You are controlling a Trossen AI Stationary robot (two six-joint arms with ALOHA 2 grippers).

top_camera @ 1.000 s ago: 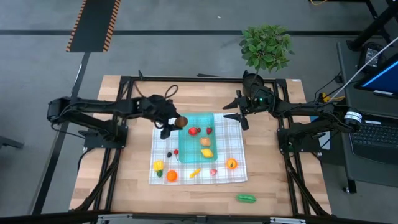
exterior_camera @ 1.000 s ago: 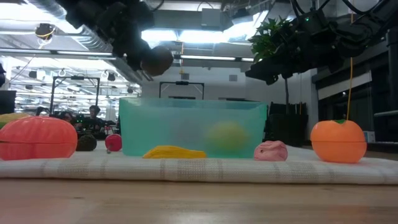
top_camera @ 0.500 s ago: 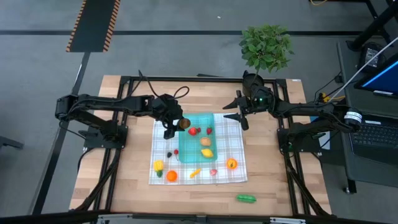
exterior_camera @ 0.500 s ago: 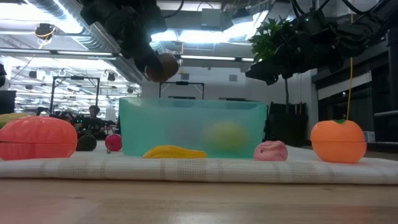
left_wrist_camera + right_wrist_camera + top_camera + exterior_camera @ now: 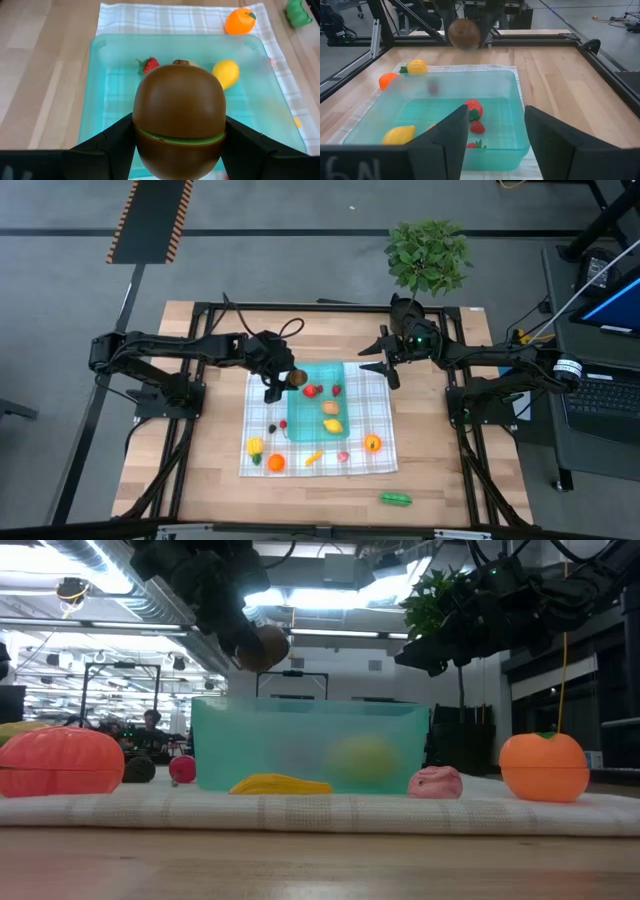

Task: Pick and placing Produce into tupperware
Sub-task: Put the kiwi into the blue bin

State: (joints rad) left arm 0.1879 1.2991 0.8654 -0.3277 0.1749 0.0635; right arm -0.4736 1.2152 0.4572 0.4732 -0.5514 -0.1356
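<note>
A checked cloth (image 5: 375, 395) covers the wooden table (image 5: 200, 480); potted plant (image 5: 428, 255) behind.

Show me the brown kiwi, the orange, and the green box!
Kiwi (image 5: 179, 107): left wrist view, middle of its brown skin, between the left end effector's fingers.
Orange (image 5: 543, 766): low view, middle of its round side.
Green box (image 5: 297, 420): high view, its left wall.

The brown fruit (image 5: 179, 120) hides part of the tupperware (image 5: 100, 100) floor. Its lower end (wrist view) is cut off.
</note>
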